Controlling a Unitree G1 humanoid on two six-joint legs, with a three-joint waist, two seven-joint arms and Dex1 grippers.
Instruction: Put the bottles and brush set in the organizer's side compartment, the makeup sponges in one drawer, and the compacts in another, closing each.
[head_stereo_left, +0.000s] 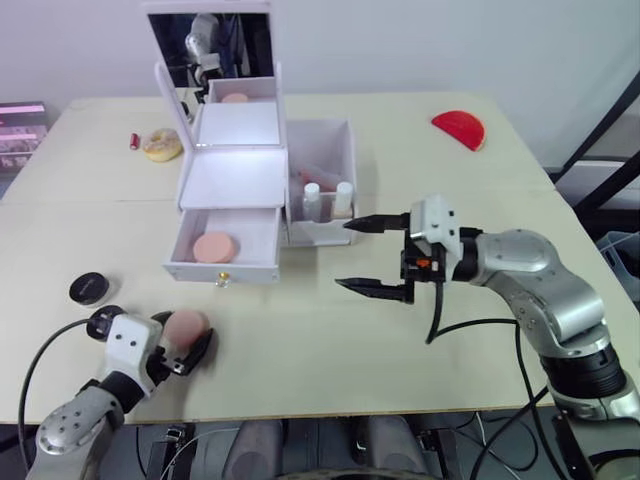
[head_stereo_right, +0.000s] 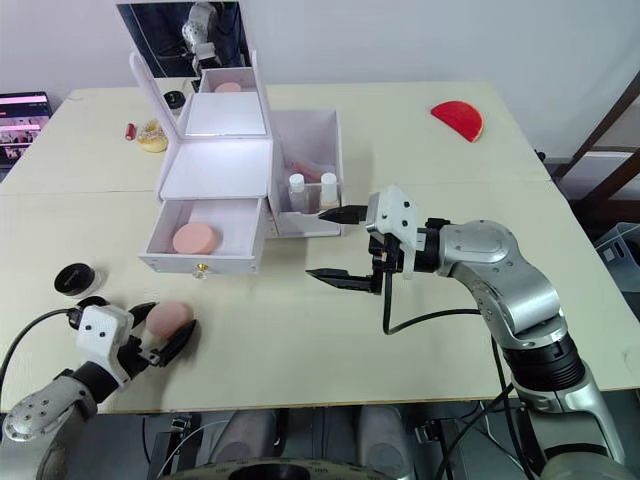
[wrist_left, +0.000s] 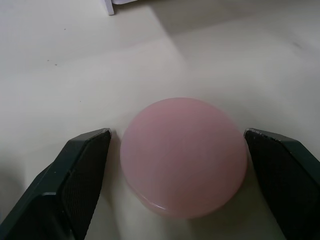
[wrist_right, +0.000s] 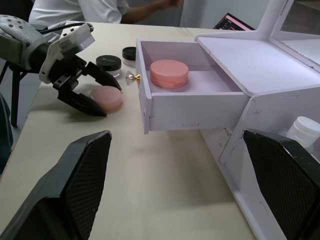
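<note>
Pale desk (head_stereo_left: 480, 210) under a plain white wall, action at the near left corner: pink makeup sponge (head_stereo_left: 186, 326) lying flat on the desk, left claw (head_stereo_left: 183, 345) straddling it w/ fingers (wrist_left: 75, 180) spread wide, one on each side. Gap visible on both sides in the wrist view, so no grip on it.

Just beyond, white organizer (head_stereo_left: 232, 180) sits mid-desk toward the far edge, mirror lid up. Bottom drawer (head_stereo_left: 224, 245) pulled out toward the near edge, 2nd pink sponge (head_stereo_left: 214, 247) lying inside it, small gold knob on the drawer front. Side compartment (head_stereo_left: 322, 185) on the organizer's right holds two white-capped bottles (head_stereo_left: 327, 198) standing upright, plus something pinkish behind them, can't make out what.

Right claw (head_stereo_left: 374, 256) hovers above the desk just right of the organizer, near the side compartment, fingers wide apart, holding nothing.

Black round compact (head_stereo_left: 89, 288) lies on the desk left of the drawer, near the left edge; another dark round one (wrist_right: 129, 52) shows beside it from the right wrist cam. Far left of the desk: yellowish ring-shaped item (head_stereo_left: 162, 145) and a small red tube (head_stereo_left: 133, 140). Far right: red half-round object (head_stereo_left: 459, 128). Person in a white top (wrist_right: 80, 11) seated beyond the desk's left side.
</note>
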